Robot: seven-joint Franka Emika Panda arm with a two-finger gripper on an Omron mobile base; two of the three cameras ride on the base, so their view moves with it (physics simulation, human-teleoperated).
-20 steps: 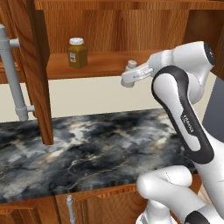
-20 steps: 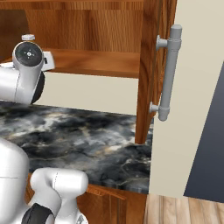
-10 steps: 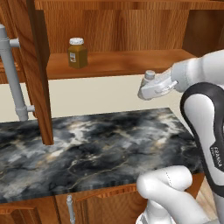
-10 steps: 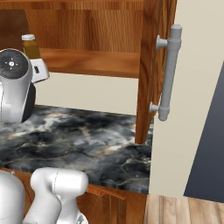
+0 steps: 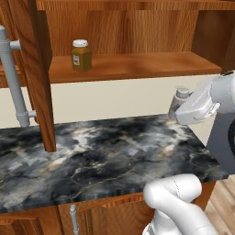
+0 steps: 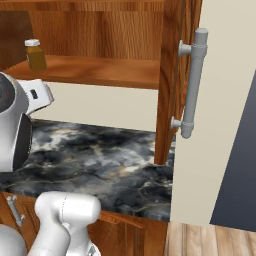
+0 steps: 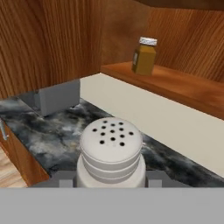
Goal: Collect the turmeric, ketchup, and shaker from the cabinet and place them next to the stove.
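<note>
My gripper (image 5: 178, 109) is shut on the shaker (image 5: 182, 93), a small white-grey cylinder with a holed rounded cap (image 7: 112, 141). I hold it upright in the air over the right end of the marble counter, below and in front of the cabinet shelf (image 5: 137, 65). The turmeric (image 5: 81, 55), an amber jar with a white lid, stands on that shelf towards the left (image 6: 35, 54) (image 7: 144, 55). The cabinet doors stand open on both sides (image 5: 39, 69) (image 6: 172, 75). The ketchup and the stove are out of view.
A dark marble counter (image 5: 92, 156) runs under the cabinet, with wooden base cabinets below it. Long grey bar handles (image 5: 13, 87) (image 6: 192, 82) stick out from the open doors. A grey box (image 7: 57, 96) sits on the counter at one end. A beige wall panel (image 6: 220, 100) bounds the right.
The arm has carried the shaker out from the shelf edge, down and to the right, to hang over the counter's right end. The turmeric has not moved.
</note>
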